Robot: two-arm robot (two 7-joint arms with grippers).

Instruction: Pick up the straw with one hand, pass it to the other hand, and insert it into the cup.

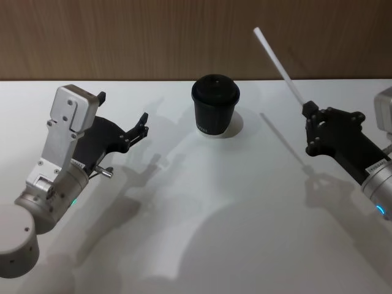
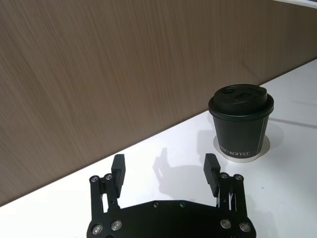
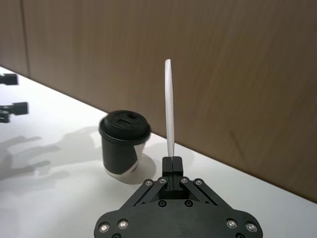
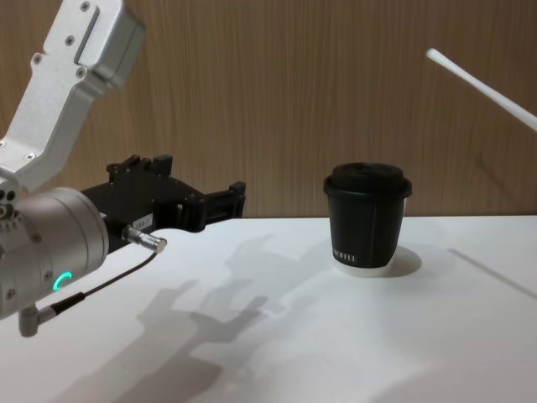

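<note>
At the right edge of the frame, the right gripper (image 1: 308, 111) pinches the low end of the long thin white straw (image 1: 278, 60), which leans up toward the top. The small black paper cup with a domed lid (image 1: 214, 105) stands on the white table (image 1: 214, 220), upper middle. At the left, the left gripper (image 1: 122, 107) has its fingers spread wide.

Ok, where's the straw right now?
In the head view, the straw is clamped in the right end effector, above the table right of the cup, slanting up toward the wooden wall.
</note>
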